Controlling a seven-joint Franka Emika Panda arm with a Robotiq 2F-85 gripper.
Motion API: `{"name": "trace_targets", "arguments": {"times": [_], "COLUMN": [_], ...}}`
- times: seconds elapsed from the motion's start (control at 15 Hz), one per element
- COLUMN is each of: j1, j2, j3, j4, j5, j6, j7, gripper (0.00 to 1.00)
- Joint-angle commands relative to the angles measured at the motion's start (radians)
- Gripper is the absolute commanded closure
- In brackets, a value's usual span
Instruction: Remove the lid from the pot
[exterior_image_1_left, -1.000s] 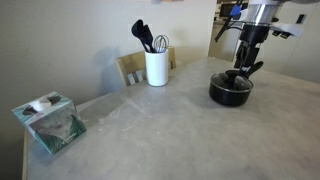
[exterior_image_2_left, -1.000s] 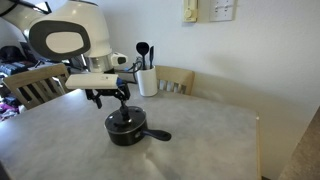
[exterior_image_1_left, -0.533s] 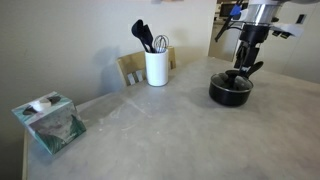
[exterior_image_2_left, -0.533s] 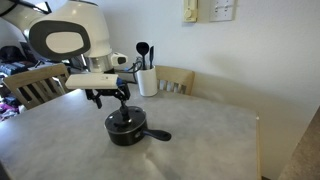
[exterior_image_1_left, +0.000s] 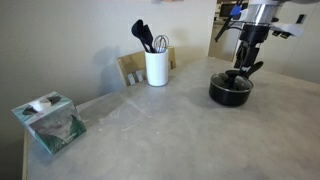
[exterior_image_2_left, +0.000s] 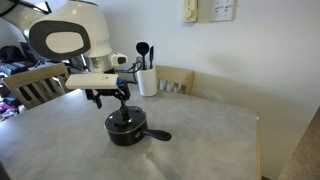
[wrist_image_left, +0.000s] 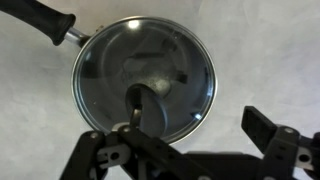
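Surface (exterior_image_1_left: 150, 130), big and grey, holds everything. The white robot arm (exterior_image_2_left: 65, 40) hangs over it. The black pot (exterior_image_1_left: 228, 96) sits on the surface under the arm, with the lid (wrist_image_left: 150, 68) on top. The claw (wrist_image_left: 182, 138) is spread wide open just above the lid, gripping nothing.

Lid (wrist_image_left: 120, 50) on pot (wrist_image_left: 74, 82), handle (wrist_image_left: 35, 15) top-L.

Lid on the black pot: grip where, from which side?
Grip the lid by its central knob, from straight above. The lid lies flat on the pot, and the knob is its only raised part. The open pincer hangs over it.
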Motion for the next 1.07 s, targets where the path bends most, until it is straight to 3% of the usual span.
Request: {"name": "trace_targets", "arguments": {"times": [0.0,1.0], "j1": [-0.041,-0.041], "j2": [-0.002,-0.002], "j3": [0.041,0.041], "j4": [0.000,0.000], "j5": [-0.014,-0.014], "j6": [-0.001,-0.001], "j7": [0.011,0.011], "gripper": [0.00,0.00]}}
